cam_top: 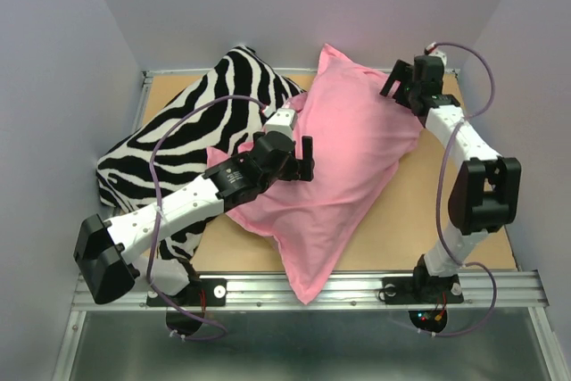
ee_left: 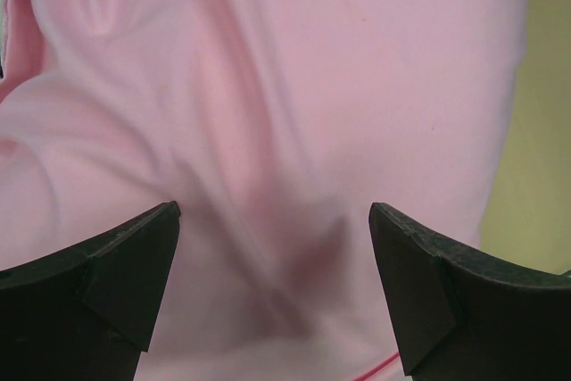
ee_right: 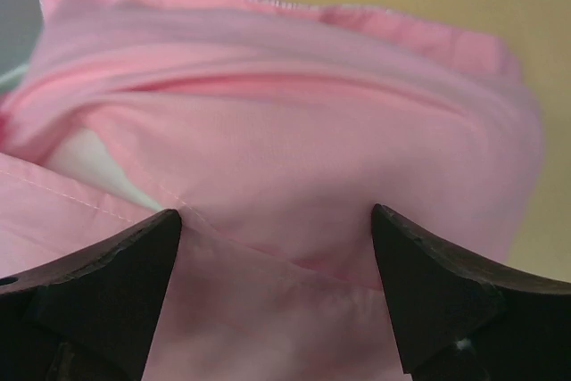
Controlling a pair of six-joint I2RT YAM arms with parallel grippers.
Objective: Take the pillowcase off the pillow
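The pink pillowcase (cam_top: pixel 348 158) lies plump and diagonal across the middle of the table, with the pillow almost wholly hidden inside it. Only a small white patch of the pillow (ee_right: pixel 76 156) shows under a stitched hem in the right wrist view. My left gripper (cam_top: pixel 297 162) hovers over the case's left side. It is open, and its fingers (ee_left: pixel 134 265) straddle creased pink fabric (ee_left: pixel 285 131) without pinching it. My right gripper (cam_top: pixel 398 86) is at the case's far right corner, also open (ee_right: pixel 277 211), with a folded hem of the pillowcase (ee_right: pixel 294 131) lying between its fingers.
A black-and-white zebra-striped pillow (cam_top: pixel 192 136) fills the back left, partly under the pink case and my left arm. Bare wooden tabletop (cam_top: pixel 446 220) shows at the right. A metal rail (cam_top: pixel 357 287) runs along the near edge, and walls enclose the other sides.
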